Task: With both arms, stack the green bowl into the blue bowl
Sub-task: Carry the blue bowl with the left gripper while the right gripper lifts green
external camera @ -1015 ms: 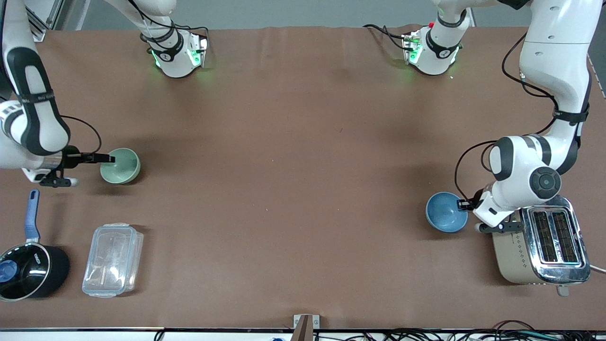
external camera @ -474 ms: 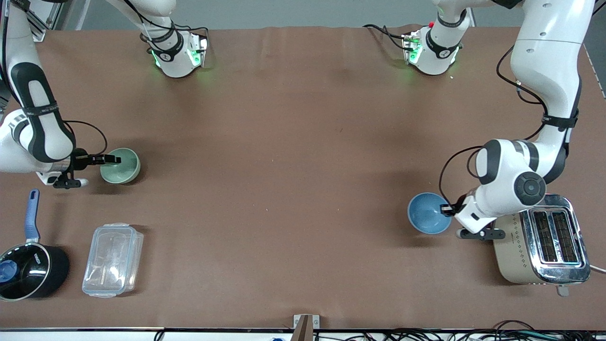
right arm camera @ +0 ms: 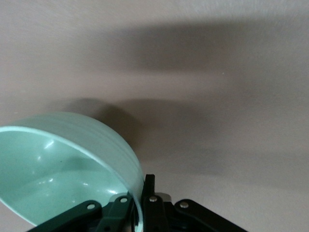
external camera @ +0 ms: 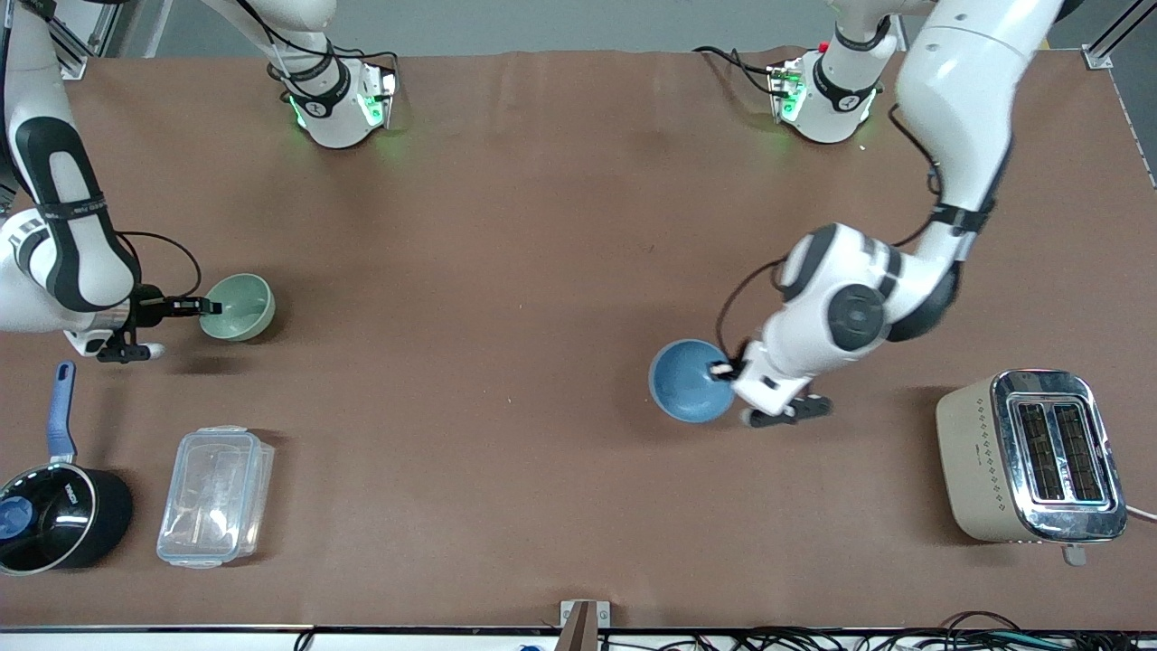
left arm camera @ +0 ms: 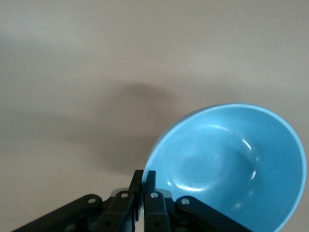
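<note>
My left gripper [external camera: 723, 370] is shut on the rim of the blue bowl [external camera: 689, 381] and holds it tilted above the middle of the table. In the left wrist view the fingers [left arm camera: 145, 180] pinch the blue bowl [left arm camera: 231, 164] at its rim. My right gripper [external camera: 210, 307] is shut on the rim of the green bowl [external camera: 239, 307] and holds it tilted, just above the table at the right arm's end. In the right wrist view the green bowl [right arm camera: 58, 169] has its wall between the fingers [right arm camera: 149, 183].
A toaster [external camera: 1030, 457] stands at the left arm's end. A black saucepan with a blue handle [external camera: 54, 506] and a clear plastic lidded box [external camera: 215, 495] lie at the right arm's end, nearer the front camera than the green bowl.
My left gripper has carried the blue bowl away from the toaster toward the table's middle. My right gripper has tilted and shifted the green bowl slightly.
</note>
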Controlling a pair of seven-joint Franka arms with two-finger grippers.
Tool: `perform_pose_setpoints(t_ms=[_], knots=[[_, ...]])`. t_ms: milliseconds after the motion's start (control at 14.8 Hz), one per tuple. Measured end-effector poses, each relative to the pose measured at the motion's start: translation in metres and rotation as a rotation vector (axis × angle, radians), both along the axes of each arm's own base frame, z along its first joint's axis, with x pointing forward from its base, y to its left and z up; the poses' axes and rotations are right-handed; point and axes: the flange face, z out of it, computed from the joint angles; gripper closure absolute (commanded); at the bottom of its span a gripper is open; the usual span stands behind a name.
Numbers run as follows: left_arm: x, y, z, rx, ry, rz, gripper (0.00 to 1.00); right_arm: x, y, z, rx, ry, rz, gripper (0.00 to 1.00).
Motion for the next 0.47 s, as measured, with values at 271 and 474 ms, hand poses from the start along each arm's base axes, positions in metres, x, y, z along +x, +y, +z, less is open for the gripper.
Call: perform_pose_setpoints(t_ms=[271,474], knots=[[-0.048,-0.088,-0.039,0.0,0.044,-0.028,1.0,0.027,0.011,0.092,-0.012,-0.094,0.024,0.98],[-0.075,-0.138,-0.059,-0.033,0.024,-0.038,1.0,0.038,0.052,0.144,-0.033,-0.106,0.01,0.99]])
